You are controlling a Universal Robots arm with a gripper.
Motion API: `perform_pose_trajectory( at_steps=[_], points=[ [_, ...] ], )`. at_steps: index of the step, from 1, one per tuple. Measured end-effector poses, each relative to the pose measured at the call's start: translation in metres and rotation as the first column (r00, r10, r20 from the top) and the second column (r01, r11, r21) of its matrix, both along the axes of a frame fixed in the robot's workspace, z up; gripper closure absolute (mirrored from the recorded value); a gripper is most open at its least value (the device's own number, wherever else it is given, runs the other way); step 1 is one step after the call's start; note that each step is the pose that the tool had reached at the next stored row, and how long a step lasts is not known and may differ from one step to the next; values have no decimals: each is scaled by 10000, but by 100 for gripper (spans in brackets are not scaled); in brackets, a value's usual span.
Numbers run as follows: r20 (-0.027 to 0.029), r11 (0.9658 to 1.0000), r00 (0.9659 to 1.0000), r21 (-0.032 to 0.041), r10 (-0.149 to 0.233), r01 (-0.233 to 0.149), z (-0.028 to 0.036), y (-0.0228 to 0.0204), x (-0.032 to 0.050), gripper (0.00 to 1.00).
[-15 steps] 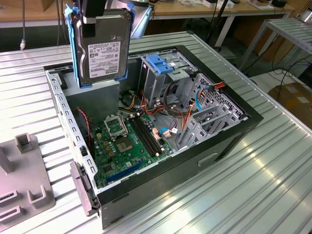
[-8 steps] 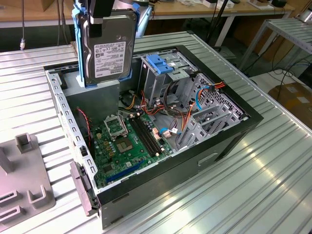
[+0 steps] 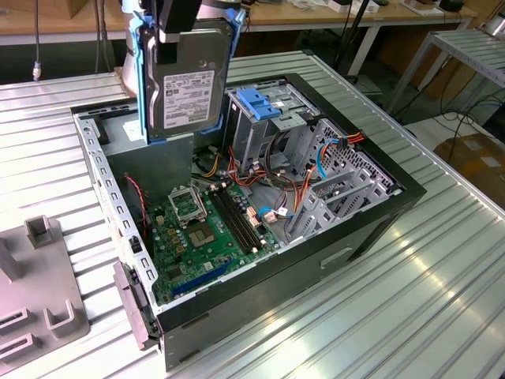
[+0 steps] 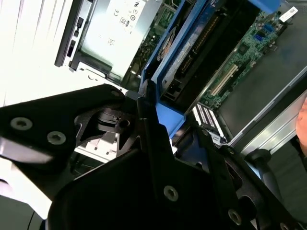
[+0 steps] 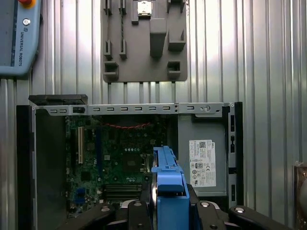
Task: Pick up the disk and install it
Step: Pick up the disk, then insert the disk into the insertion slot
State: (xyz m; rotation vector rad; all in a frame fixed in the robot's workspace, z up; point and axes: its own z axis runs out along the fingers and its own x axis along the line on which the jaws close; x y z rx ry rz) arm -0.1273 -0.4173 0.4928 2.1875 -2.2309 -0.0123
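Item: the disk (image 3: pixel 185 83), a flat rectangular drive of dark grey metal, held upright and hanging in the air above the open computer case (image 3: pixel 359 237), over its rear corner at the exterior view's left and clear of the parts below. Edging: a blue plastic carrier frame (image 3: pixel 142 79) is seen along both long sides and the lower edge. Markings: a white label (image 3: pixel 189 93) with barcodes and fine print is fixed to the face turned toward the exterior view; the print is not transcribed. Holder: the gripper (image 3: pixel 175 31) is closed on the upper edge of the disk, and in the second wrist view a black finger (image 4: pixel 151 143) is seen pressed against the blue frame. In the first wrist view the disk (image 5: pixel 169 182) is shown edge-on over the case interior. Contents of case: a green motherboard (image 3: pixel 207 233) on the floor; a grey metal box (image 5: pixel 201 139) bearing a white sticker (image 5: pixel 202 163) with symbols and barcodes, just beside the disk; a bare blue bracket (image 3: pixel 262 103) seated on top of the metal drive cage. Surroundings: the case is stood on a ribbed metal table (image 3: pixel 410 316); a grey fixture plate (image 5: pixel 144 43) with raised blocks is laid near the case, apart from it.
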Motion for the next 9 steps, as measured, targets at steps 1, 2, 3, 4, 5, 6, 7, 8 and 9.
perform_pose_trajectory(
  at_steps=[1, 2, 3, 4, 5, 6, 7, 8, 9],
  points=[
    [0, 10000, 10000, 0, 0, 0, -1, -7, 25, 63],
    [-1, 10000, 10000, -2, 1, -1, -2, -18, 59, 63],
    [0, 10000, 10000, 0, 1, -1, -5, -29, 95, 63],
    [-1, 10000, 10000, -1, 0, 0, -7, -39, 131, 63],
    [-1, 10000, 10000, 0, 0, 0, -8, -45, 149, 63],
    [0, 10000, 10000, 0, 1, -1, -9, -49, 162, 63],
    [0, 10000, 10000, 0, 1, -1, -10, -52, 169, 63],
    [0, 10000, 10000, 0, 1, -1, -10, -52, 170, 63],
    [0, 10000, 10000, 0, 1, -1, -10, -52, 173, 63]
  ],
)
